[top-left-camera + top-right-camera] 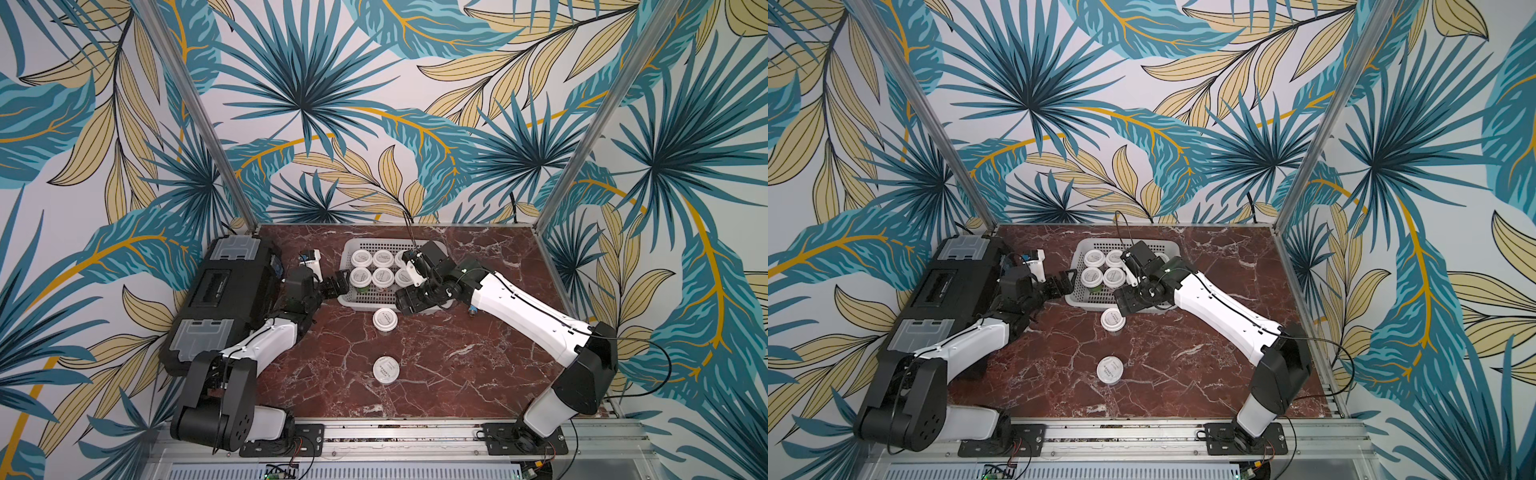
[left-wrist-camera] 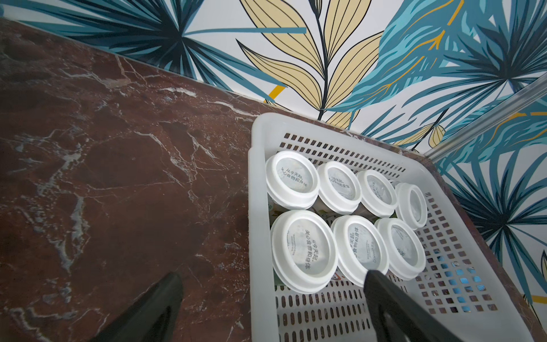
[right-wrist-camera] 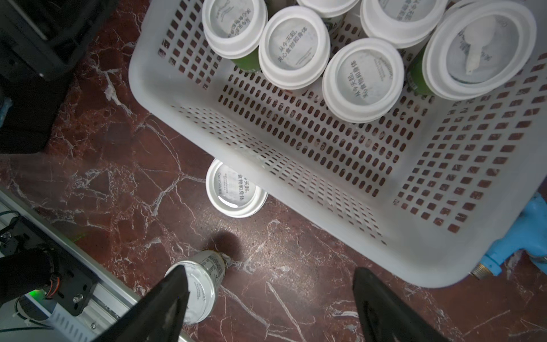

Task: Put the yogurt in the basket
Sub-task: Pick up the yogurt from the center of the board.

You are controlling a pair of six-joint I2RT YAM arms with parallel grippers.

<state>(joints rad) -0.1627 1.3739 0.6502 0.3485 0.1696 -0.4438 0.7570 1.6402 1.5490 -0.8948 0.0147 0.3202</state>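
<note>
Seven yogurt jars (image 2: pixel 305 251) sit in the basket (image 2: pixel 260 127), two on the bench (image 1: pixel 457 353) — left gripper (image 2: pixel 273 279) and right gripper (image 3: pixel 269 274) both spread apart, holding nothing.

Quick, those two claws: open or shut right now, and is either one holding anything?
Left gripper: open, holding nothing.
Right gripper: open, holding nothing.
</note>
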